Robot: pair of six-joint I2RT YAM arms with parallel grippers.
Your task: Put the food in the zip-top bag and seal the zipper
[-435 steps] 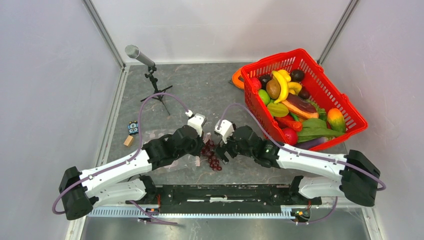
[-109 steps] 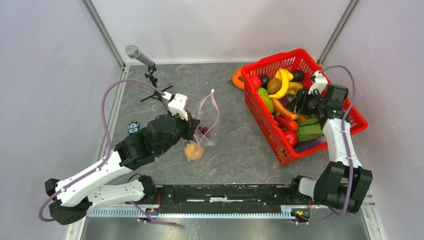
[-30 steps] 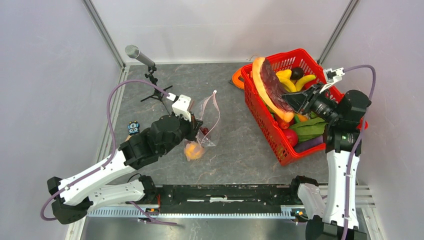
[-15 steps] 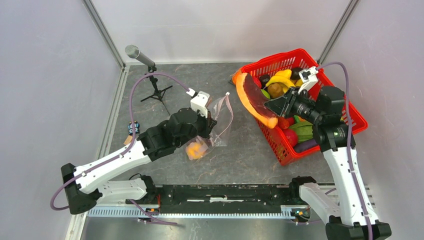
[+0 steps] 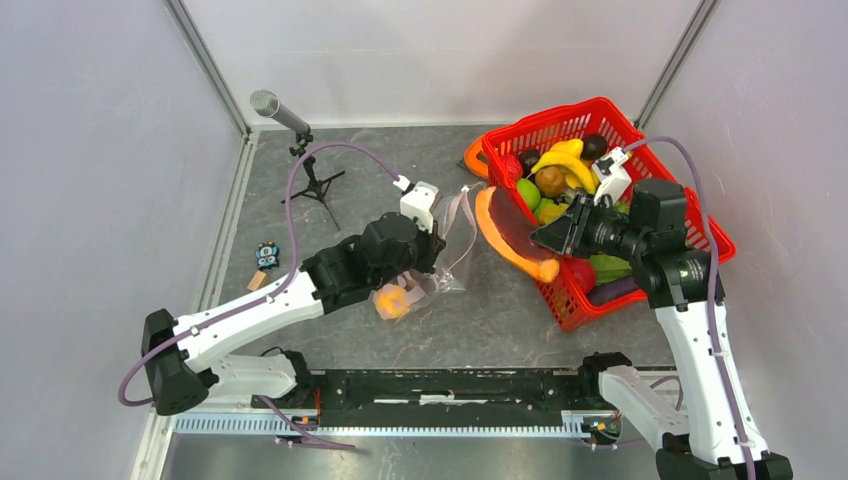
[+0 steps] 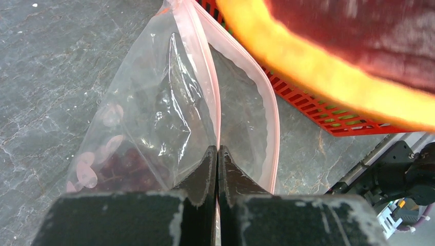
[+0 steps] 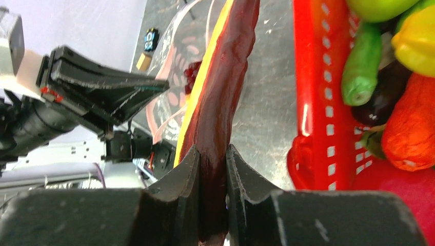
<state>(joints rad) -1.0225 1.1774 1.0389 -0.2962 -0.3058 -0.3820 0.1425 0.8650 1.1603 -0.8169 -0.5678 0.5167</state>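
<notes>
The zip-top bag (image 5: 458, 238) hangs from my left gripper (image 5: 432, 252), which is shut on the pink zipper (image 6: 211, 92) at one side of the mouth. The mouth gapes toward the basket. Purple grapes (image 6: 123, 166) and an orange (image 5: 392, 301) lie inside. My right gripper (image 5: 556, 236) is shut on a long curved slice of food (image 5: 508, 236), orange rind with dark red flesh. The slice hangs above the table between basket and bag, its tip near the mouth. In the right wrist view the slice (image 7: 221, 87) runs up from my right gripper (image 7: 211, 159) toward the bag (image 7: 177, 56).
A red mesh basket (image 5: 560, 115) of toy fruits and vegetables stands at the right, with a banana (image 5: 560, 160) and a kiwi (image 5: 547, 181) on top. An orange ring (image 5: 474, 156) lies at its left side. A microphone on a tripod (image 5: 290, 120), a small blue device (image 5: 266, 255) and a wooden block (image 5: 257, 282) are at the left.
My right arm has carried the slice from above the basket left and down toward the bag. My left arm has moved the bag right, toward the basket.
</notes>
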